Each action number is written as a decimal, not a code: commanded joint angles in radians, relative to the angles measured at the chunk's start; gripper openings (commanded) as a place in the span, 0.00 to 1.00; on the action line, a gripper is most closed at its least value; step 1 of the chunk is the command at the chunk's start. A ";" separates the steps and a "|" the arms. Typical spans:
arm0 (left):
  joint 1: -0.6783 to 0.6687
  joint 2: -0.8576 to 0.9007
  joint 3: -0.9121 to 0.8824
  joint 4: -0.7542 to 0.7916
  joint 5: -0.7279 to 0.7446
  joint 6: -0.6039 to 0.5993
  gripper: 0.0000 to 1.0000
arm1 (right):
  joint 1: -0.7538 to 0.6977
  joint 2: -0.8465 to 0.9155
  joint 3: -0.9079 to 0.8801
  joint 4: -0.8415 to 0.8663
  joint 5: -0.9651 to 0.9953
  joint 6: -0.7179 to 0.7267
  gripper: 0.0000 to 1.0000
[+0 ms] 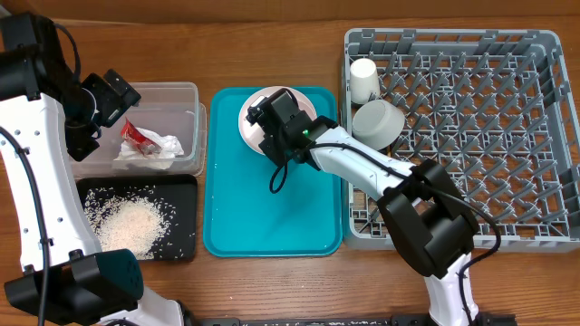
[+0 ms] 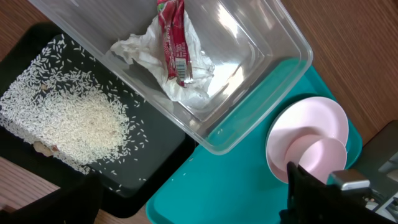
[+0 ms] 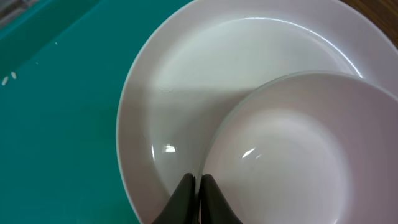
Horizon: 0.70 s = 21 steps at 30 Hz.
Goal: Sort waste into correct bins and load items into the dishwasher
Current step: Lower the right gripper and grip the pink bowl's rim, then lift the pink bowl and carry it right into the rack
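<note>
A pale pink plate lies at the far end of the teal tray, with a small whitish bowl standing on it. My right gripper is shut on the near rim of that bowl, one finger inside and one outside. Over the clear tub, my left gripper hangs wide open and holds nothing. In the tub lie the crumpled napkin and the red-and-silver wrapper. The black tray holds the rice. The grey dish rack carries a white cup and a second bowl, upside down.
The teal tray lies between the two bins on the left and the rack on the right. A few stray rice grains lie on it. My right arm reaches across the rack's left edge to the plate.
</note>
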 commanded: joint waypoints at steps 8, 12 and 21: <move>-0.002 -0.024 0.018 0.001 0.001 0.013 1.00 | -0.003 -0.422 -0.002 -0.183 -0.079 0.183 0.04; -0.002 -0.024 0.018 0.001 0.001 0.013 1.00 | -0.004 -0.570 -0.003 -0.353 -0.167 0.224 0.04; -0.002 -0.024 0.018 0.001 0.001 0.013 1.00 | -0.146 -0.842 -0.004 -0.587 -0.374 0.299 0.04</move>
